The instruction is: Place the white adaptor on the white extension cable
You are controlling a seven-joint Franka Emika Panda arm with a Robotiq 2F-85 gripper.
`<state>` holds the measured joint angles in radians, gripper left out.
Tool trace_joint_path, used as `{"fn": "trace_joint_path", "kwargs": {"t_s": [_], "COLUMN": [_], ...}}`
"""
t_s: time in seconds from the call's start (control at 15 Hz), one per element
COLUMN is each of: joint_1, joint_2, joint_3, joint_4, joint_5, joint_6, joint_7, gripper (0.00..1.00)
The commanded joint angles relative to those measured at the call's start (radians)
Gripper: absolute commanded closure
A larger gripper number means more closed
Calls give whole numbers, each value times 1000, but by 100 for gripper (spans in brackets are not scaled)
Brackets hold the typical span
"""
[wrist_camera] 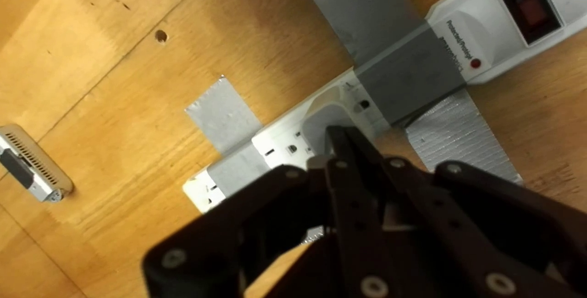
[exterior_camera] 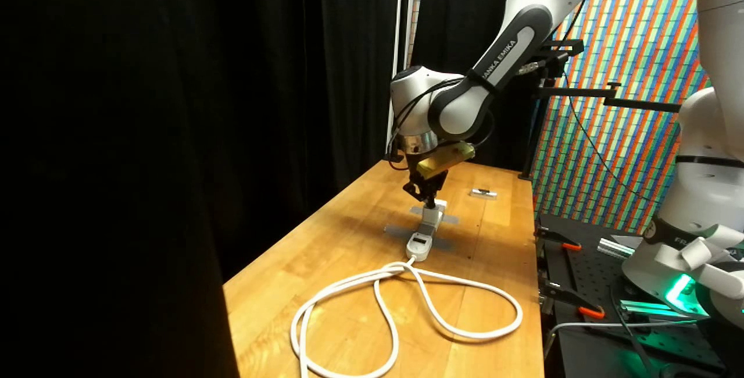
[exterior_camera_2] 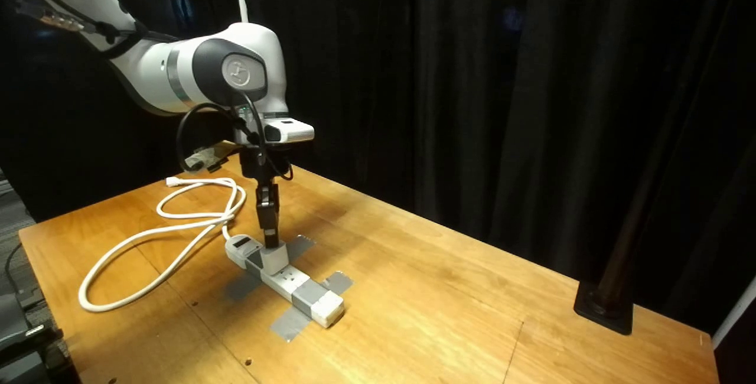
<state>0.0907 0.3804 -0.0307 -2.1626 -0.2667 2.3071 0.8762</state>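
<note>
Wrist view: jaws are standing together, apparently touching the adaptor (wrist_camera: 321, 121). Risk: off-centre pushing tipping it on the extension cable (wrist_camera: 280, 138).

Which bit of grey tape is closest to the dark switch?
The grey duct tape strip between the dark rectangular switch and the white cube-like plastic adaptor; the other grey strip lies beyond the adaptor.
</note>
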Motion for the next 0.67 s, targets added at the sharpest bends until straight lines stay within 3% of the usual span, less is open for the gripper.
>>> {"fn": "trace_joint_path", "kwargs": {"t_s": [0.0,0.6], "joint_1": [-3,-17], "joint_2": [56,71], "joint_3": [-5,-10], "joint_4": [19,11], "joint_5": [58,139], "joint_6": [30,30], "joint_7": [-70,-147], "gripper": [93,93]}}
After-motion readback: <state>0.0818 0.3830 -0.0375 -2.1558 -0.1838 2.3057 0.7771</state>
